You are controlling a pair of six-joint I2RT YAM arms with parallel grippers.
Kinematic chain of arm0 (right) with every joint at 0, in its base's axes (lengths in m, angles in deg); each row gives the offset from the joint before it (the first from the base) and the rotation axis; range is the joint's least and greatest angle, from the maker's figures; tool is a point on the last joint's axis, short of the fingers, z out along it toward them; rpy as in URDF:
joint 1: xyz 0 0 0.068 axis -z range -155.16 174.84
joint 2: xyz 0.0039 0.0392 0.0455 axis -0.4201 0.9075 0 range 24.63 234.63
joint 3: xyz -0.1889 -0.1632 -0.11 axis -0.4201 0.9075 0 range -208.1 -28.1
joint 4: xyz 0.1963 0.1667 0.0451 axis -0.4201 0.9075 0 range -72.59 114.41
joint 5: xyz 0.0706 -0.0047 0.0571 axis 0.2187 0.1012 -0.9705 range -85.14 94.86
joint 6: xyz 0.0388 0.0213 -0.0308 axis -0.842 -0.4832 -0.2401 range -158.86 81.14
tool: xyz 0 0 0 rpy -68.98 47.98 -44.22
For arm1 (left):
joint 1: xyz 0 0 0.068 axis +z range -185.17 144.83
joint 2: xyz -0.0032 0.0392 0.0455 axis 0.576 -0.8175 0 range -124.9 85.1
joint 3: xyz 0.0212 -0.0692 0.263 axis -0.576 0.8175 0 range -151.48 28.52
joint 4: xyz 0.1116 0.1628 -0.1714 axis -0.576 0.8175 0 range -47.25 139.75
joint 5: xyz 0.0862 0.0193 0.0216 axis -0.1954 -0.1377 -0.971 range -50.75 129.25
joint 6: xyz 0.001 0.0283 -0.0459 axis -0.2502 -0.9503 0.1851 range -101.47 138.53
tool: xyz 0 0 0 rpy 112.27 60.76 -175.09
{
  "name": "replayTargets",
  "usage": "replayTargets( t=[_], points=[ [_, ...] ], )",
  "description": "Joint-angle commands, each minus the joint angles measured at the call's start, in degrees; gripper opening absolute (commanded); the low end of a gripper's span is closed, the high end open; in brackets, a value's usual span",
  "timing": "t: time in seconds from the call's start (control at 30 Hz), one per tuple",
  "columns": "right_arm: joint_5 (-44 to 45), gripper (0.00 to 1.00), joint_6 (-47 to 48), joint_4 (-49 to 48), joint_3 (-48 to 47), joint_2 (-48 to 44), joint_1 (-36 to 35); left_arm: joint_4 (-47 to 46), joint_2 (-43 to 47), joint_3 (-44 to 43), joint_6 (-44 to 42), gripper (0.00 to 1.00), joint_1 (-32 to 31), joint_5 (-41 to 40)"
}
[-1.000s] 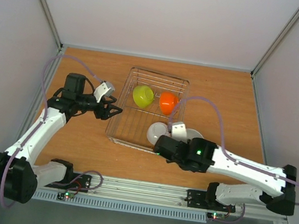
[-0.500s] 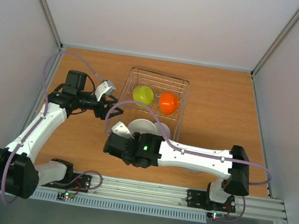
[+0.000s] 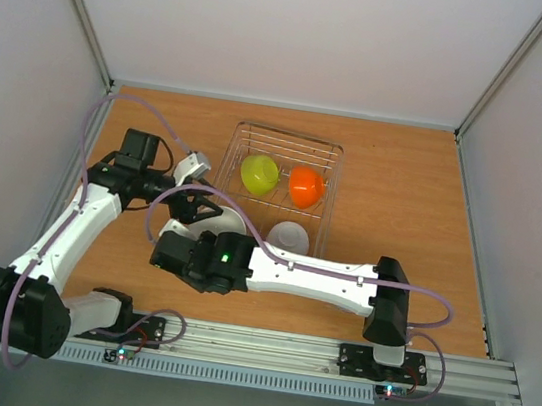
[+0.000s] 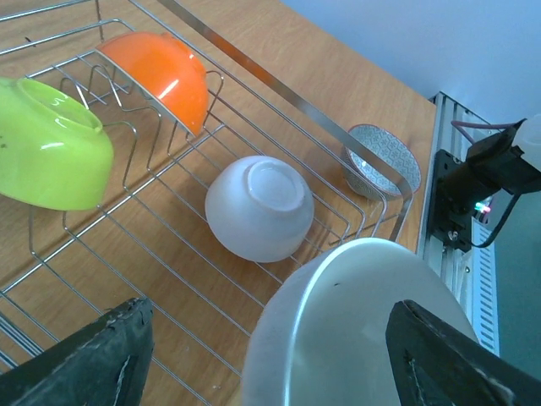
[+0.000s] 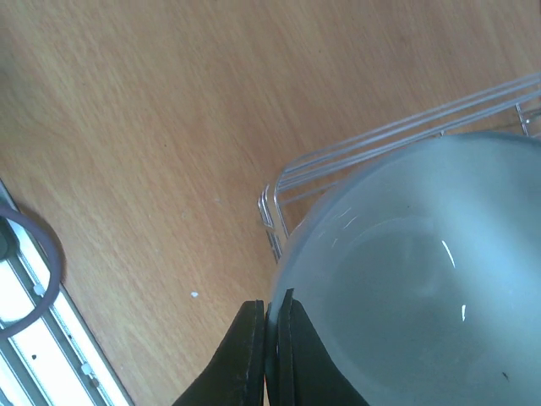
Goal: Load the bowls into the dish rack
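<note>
four small round plastic bowls. the right fingers (image 5: 269, 342) are clenched on the rim of one white plastic bowl (image 5: 414, 279), held above a corner of the silver wire dish rack (image 5: 279, 203). the left fingers (image 3: 195, 203) are spread wide, that bowl between them. beyond the left fingers, inside the rack, sit an upturned white bowl (image 4: 258, 207), a lime-yellow plastic bowl (image 4: 51, 144) and an orange plastic bowl (image 4: 161, 76), the last two tilted on edge.

Bright, even light with soft shadows; glints on the orange bowl (image 4: 161, 76), the near white bowl (image 5: 406, 279) blurred.
</note>
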Motion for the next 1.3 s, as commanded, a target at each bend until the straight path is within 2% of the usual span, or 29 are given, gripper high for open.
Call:
replayTargets(
  t=[0.0,0.1,0.17,0.6,0.87,1.0,1.07,1.2,1.27],
  points=[
    [1.36,0.01,4.36,0.91,-4.51,0.86,-0.06,4.07,-0.62,-2.76,-4.26,0.75,-0.77,1.26],
    [1.62,0.01,4.68,1.08,-4.97,1.35,0.30,6.21,-1.03,-3.26,-6.21,0.72,-1.93,-0.61],
    [1.72,0.01,4.77,1.09,-4.93,1.46,0.49,6.90,-1.40,-3.50,-7.31,0.66,-2.81,-1.98],
    [2.72,0.01,5.06,0.94,-3.60,0.68,0.94,4.26,-2.73,-2.05,-7.53,0.01,-8.25,-13.23],
    [3.53,0.01,4.99,0.40,-2.94,0.59,0.95,3.79,-2.09,-1.55,-7.66,0.01,-8.62,-13.54],
    [4.82,0.07,3.85,-0.61,-1.51,-0.17,1.08,3.66,-1.33,-1.23,-7.86,0.00,-8.67,-12.84],
    [5.55,0.16,2.80,-1.75,0.00,-1.24,1.12,3.46,-0.89,-1.05,-7.78,0.01,-8.62,-12.46],
    [6.70,0.45,1.16,-6.36,5.41,-5.42,1.29,3.23,-0.48,-0.70,-7.85,0.00,-8.66,-11.48],
    [7.23,0.53,0.31,-9.37,8.77,-8.23,1.33,3.28,-0.60,-0.65,-8.07,0.01,-8.65,-10.96]
  ],
)
